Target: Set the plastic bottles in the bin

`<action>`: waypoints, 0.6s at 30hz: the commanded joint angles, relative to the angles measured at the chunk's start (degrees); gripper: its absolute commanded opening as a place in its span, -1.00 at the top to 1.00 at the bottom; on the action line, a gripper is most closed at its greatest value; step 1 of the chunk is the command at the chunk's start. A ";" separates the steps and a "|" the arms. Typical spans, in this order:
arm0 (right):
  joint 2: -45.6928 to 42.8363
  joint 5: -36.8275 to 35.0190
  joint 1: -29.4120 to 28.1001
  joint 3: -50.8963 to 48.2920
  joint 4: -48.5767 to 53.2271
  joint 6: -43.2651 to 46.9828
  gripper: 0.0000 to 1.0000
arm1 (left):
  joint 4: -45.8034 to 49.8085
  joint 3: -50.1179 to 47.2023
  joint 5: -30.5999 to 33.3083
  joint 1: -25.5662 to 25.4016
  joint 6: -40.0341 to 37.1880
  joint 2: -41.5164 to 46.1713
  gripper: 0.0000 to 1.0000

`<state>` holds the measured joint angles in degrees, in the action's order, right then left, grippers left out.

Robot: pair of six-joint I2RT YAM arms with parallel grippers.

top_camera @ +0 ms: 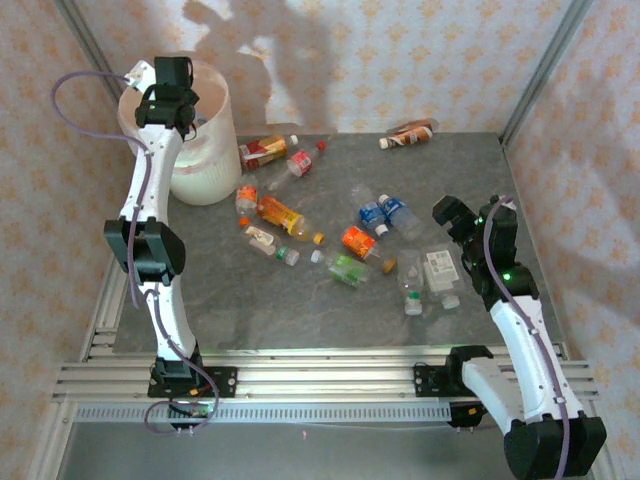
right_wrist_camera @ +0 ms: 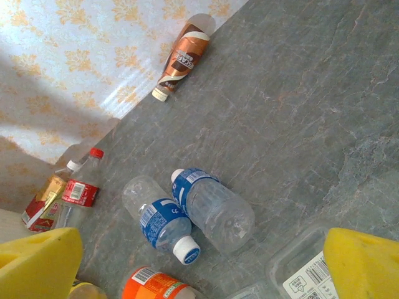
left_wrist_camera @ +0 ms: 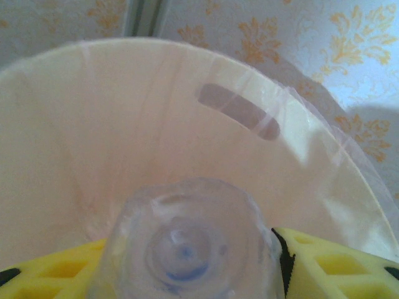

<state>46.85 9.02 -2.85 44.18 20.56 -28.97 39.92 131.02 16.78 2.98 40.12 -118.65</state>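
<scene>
My left gripper (top_camera: 170, 88) hangs over the off-white bin (top_camera: 208, 165) at the back left. In the left wrist view it (left_wrist_camera: 187, 269) is opening to release a clear plastic bottle (left_wrist_camera: 187, 240), whose base faces the camera, with the bin's inner wall (left_wrist_camera: 93, 131) and handle slot (left_wrist_camera: 239, 111) behind. Several bottles lie across the table, among them an orange one (top_camera: 283, 215), a green one (top_camera: 345, 268) and two blue-labelled ones (top_camera: 385, 213). My right gripper (top_camera: 455, 218) is open above the table, its yellow fingers (right_wrist_camera: 37, 265) either side of the blue-labelled pair (right_wrist_camera: 187, 215) below.
A brown bottle (right_wrist_camera: 182, 57) lies against the back wall. Red-labelled bottles (top_camera: 270, 152) lie beside the bin. A clear lidded container with a barcode label (top_camera: 440, 268) sits by the right arm. The patterned walls and metal posts close in the table at the back and sides.
</scene>
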 commanded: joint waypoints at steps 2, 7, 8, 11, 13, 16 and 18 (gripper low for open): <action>0.33 0.22 -0.31 0.38 -0.49 -0.66 -0.99 | 2.34 3.73 -3.12 -0.86 0.85 -2.37 -0.49; 1.85 0.97 -0.32 0.03 0.01 -0.61 -0.99 | 3.61 6.46 -3.50 -0.96 -0.93 -1.99 -0.69; 2.16 1.11 -0.32 0.03 0.25 -0.70 -0.99 | 3.91 6.76 -3.51 -0.96 -1.28 -1.82 -0.71; 3.60 0.69 -0.31 0.52 3.01 -0.31 -0.99 | 4.64 7.36 -4.32 -0.96 -2.46 -0.53 -0.76; 4.90 -0.35 -0.32 1.74 7.90 1.43 -0.99 | 4.64 7.41 -6.24 -0.94 -3.69 0.85 -0.85; 7.00 -2.48 -0.36 3.35 17.57 6.22 -0.98 | 4.73 7.18 -10.58 -0.99 -5.25 3.50 -0.91; 8.11 -4.87 -0.31 3.63 22.83 8.95 -0.98 | 4.58 6.01 -12.42 -1.21 -5.95 5.85 -1.00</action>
<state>54.11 8.14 -2.85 45.74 32.08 -25.12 43.44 136.81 8.25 2.11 36.77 -119.20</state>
